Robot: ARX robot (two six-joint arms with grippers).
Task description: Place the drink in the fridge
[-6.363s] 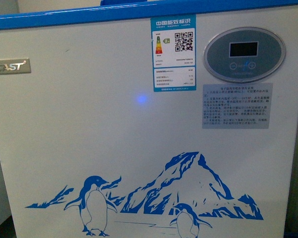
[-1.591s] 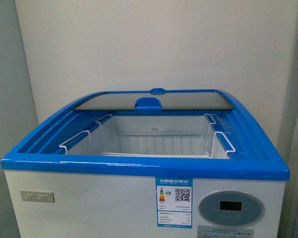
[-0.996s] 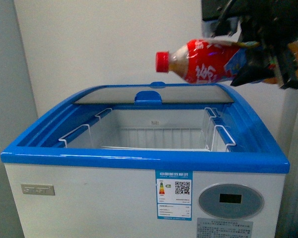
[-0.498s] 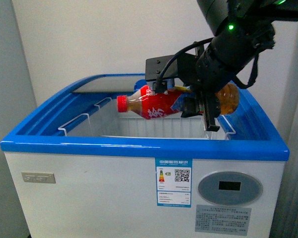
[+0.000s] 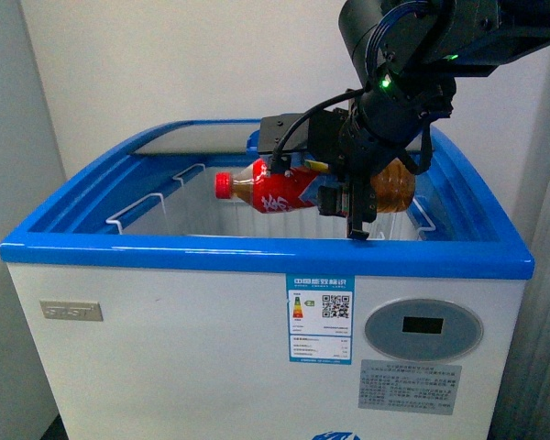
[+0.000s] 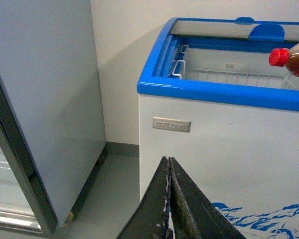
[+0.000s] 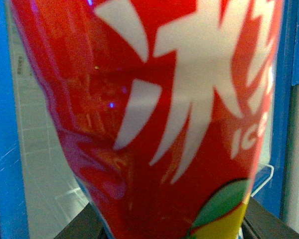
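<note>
The fridge (image 5: 165,330) is a white chest freezer with a glossy blue top rim (image 5: 257,257) and an open top. My right gripper (image 5: 344,188) is shut on the drink bottle (image 5: 284,188), a red-labelled bottle with a red cap. It holds the bottle on its side over the opening, cap pointing left. The bottle fills the right wrist view (image 7: 154,119). Its cap shows in the left wrist view (image 6: 279,56). My left gripper (image 6: 168,199) is shut and empty, low in front of the fridge's white face (image 6: 214,144).
White wire baskets (image 5: 147,211) hang inside the fridge at left and right. The sliding glass lid (image 5: 192,137) is pushed to the back. A tall grey upright cabinet (image 6: 40,109) stands left of the fridge. A wall is behind.
The right arm came in from the upper right with the bottle and lowered it over the open top. In the last half second it sank slightly and shifted a little.
</note>
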